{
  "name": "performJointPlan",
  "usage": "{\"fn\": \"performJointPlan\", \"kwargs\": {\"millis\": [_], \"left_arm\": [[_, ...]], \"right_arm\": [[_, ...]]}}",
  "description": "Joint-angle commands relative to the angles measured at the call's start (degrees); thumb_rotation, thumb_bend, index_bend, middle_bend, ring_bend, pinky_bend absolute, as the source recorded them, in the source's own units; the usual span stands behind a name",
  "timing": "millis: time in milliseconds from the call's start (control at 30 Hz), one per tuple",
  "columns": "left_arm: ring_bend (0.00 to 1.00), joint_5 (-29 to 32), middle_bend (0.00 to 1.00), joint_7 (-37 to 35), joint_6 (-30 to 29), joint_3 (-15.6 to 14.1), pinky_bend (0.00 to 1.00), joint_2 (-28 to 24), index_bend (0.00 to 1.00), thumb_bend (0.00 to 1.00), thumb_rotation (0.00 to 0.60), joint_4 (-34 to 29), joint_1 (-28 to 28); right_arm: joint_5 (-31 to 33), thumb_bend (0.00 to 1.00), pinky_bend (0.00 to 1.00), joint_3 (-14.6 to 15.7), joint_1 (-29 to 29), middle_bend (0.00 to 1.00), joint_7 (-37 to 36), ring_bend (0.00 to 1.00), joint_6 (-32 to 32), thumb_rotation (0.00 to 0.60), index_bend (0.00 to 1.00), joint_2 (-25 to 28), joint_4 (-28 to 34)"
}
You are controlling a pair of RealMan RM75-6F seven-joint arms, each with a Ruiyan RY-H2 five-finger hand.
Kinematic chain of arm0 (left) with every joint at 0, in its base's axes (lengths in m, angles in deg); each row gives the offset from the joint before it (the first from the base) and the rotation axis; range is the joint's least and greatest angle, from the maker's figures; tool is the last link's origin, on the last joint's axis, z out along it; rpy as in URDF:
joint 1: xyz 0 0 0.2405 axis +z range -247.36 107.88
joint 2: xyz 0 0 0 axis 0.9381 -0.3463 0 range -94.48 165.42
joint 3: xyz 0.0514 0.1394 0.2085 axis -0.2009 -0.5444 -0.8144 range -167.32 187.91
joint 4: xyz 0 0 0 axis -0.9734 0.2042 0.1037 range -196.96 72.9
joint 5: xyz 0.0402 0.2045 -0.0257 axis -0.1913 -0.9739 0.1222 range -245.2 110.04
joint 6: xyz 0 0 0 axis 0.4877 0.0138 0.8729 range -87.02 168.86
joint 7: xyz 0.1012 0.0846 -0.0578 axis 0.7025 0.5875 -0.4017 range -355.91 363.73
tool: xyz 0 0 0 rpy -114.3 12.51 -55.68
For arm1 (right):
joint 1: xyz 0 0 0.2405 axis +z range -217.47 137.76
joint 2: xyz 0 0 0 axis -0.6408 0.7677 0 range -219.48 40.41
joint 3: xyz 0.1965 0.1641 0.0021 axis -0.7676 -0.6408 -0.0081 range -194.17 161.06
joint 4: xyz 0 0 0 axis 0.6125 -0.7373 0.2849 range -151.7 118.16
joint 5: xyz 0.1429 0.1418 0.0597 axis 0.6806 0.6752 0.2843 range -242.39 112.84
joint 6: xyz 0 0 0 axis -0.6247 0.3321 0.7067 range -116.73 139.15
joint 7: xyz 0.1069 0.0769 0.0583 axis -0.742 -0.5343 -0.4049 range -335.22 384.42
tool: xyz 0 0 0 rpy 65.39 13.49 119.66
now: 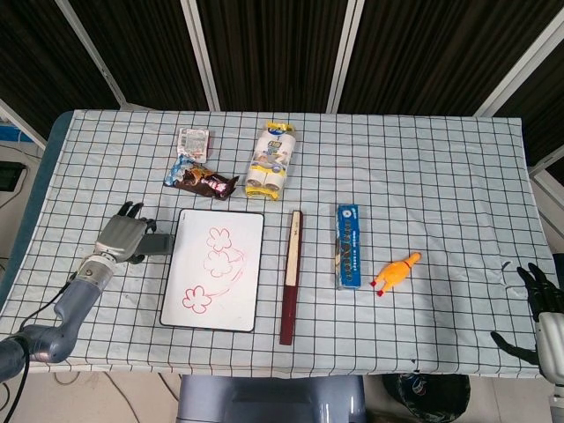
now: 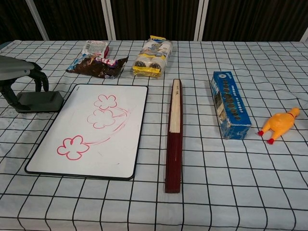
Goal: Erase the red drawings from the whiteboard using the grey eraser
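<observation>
The whiteboard (image 1: 213,269) (image 2: 91,130) lies flat at the left of the table, with three red flower drawings and curved red lines on it. The grey eraser (image 1: 160,243) (image 2: 41,102) rests on the cloth just beyond the board's upper left corner. My left hand (image 1: 123,238) (image 2: 17,77) hovers over the eraser's left end. Its fingers curl down on the far side and its thumb reaches down on the near side. I see no firm grip on the eraser. My right hand (image 1: 542,308) hangs past the table's front right corner, fingers spread, holding nothing.
A brown snack bag (image 1: 201,179) (image 2: 96,65) and a yellow pack of rolls (image 1: 271,160) (image 2: 153,57) lie behind the board. To its right are a long dark red box (image 1: 291,273) (image 2: 174,134), a blue box (image 1: 348,245) (image 2: 229,103) and a rubber chicken (image 1: 397,271) (image 2: 281,124).
</observation>
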Motion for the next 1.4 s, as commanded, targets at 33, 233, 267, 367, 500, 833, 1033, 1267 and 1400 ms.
{"fn": "performJointPlan", "kwargs": {"millis": [33,233,267,367,500,833,1033,1267,1400], "left_arm": [[0.0,0.1,0.39,0.1,0.1,-0.2,0.0,0.3,0.34,0.18,0.6,0.4,-0.1],[0.0,0.1,0.41,0.4,0.2,-0.4,0.0,0.7,0.37,0.19,0.6,0.7,-0.4],[0.0,0.2,0.42,0.4,0.2,-0.5,0.0,0.7,0.37,0.19,0.6,0.7,-0.4],[0.0,0.5,0.43,0.6,0.1,-0.5,0.0,0.7,0.39,0.22,0.6,0.9,-0.5],[0.0,0.8,0.44,1.0,0.2,-0.6,0.0,0.6,0.4,0.32,0.6,0.8,-0.7],[0.0,0.6,0.46,2.1,-1.8,0.0,0.0,-2.1,0.42,0.36,0.6,-3.3,-0.9],[0.0,1.5,0.46,4.4,-3.8,2.3,0.0,-6.1,0.42,0.36,0.6,-10.3,-2.4],[0.0,9.7,0.46,11.2,-1.9,6.1,0.0,-6.8,0.43,0.36,0.6,-13.1,-8.4],[0.0,15.9,0.46,17.0,-1.4,6.7,0.0,-3.9,0.43,0.36,0.6,-10.2,-12.8]], "right_arm": [[0.1,0.17,0.19,-0.1,0.0,0.06,0.0,0.14,0.0,0.6,0.01,0.0,0.0],[0.3,0.17,0.19,-0.1,0.0,0.06,-0.2,0.14,0.0,0.6,0.01,0.1,0.0],[0.3,0.17,0.19,-0.2,0.0,0.06,-0.2,0.14,0.0,0.6,0.01,0.1,0.0],[0.4,0.17,0.19,-0.1,0.0,0.06,-0.3,0.14,-0.1,0.6,0.01,0.1,0.0],[0.6,0.17,0.19,-0.1,0.0,0.06,-0.5,0.14,-0.3,0.6,0.01,0.2,0.2],[0.9,0.17,0.19,-0.3,-0.1,0.06,-0.8,0.14,-0.1,0.6,0.01,0.3,0.3],[0.7,0.17,0.19,-0.3,-0.1,0.06,-1.0,0.14,0.0,0.6,0.01,0.4,0.4],[0.5,0.17,0.19,-0.3,-0.1,0.06,-0.9,0.14,0.1,0.6,0.01,0.3,0.4],[0.9,0.17,0.19,-0.4,0.0,0.06,-1.0,0.14,-0.2,0.6,0.01,0.3,0.3]]}}
